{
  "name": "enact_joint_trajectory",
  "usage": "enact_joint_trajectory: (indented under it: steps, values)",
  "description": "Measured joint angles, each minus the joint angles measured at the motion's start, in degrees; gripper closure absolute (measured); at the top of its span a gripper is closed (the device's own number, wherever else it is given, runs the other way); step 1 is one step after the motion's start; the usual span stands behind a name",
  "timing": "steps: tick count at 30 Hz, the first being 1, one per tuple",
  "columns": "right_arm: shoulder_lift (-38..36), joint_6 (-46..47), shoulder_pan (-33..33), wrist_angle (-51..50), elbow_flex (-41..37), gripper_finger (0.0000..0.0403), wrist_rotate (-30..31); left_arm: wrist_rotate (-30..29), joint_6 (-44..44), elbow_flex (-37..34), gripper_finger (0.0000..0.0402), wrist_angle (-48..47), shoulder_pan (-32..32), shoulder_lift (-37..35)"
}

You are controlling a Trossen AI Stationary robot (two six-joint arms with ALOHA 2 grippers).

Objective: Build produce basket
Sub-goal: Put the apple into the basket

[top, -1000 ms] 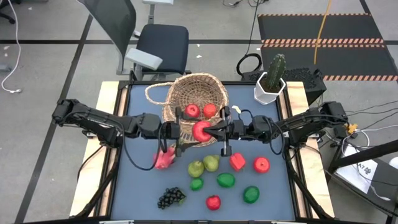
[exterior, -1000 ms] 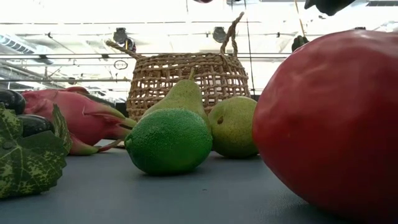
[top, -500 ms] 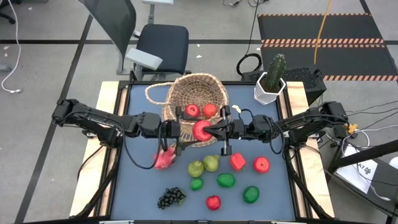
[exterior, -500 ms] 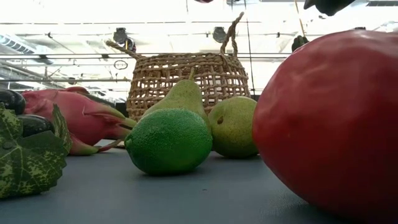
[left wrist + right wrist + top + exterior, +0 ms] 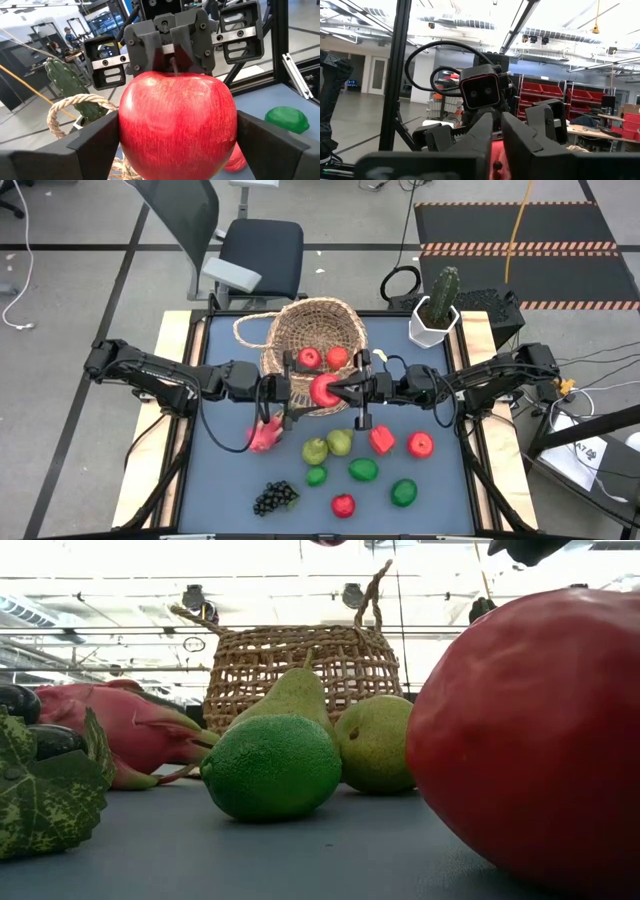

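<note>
Above the table just in front of the basket [image 5: 314, 337], the left gripper [image 5: 300, 392] clamps a red apple [image 5: 324, 390] between wide-spread fingers — the right gripper [image 5: 343, 389], nearly closed, pinches its stem.

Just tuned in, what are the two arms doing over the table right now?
Both arms meet mid-table, just in front of the wicker basket. The left gripper has its fingers on either side of a red apple, while the right gripper pinches the apple's stem from the opposite side, so it looks like a handover. Two red fruits already lie in the basket. The dragon fruit, pears, limes and grapes sit on the table.
</note>
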Motion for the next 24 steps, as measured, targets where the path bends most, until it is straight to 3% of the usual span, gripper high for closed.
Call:
enact_joint_trajectory:
  steps: [8,15,19,24]
  values:
    - [0.02,-1.32,0.0,1.12,0.0,0.028,0.22,0.12,0.02,0.0,0.004,0.04,-0.01,0.0]
    - [-3.39,-2.62,0.0,1.7,0.0,0.0236,0.28,-0.24,0.45,0.0,0.0044,0.03,-0.01,0.0]
    - [-7.45,-2.73,0.56,-5.11,0.0,0.0219,2.88,-1.38,0.45,0.0,0.004,0.02,-0.01,0.0]
    - [-14.34,-2.98,2.05,-20.67,0.0,0.0211,8.74,-3.51,1.29,0.0,0.0036,0.0,-0.01,0.0]
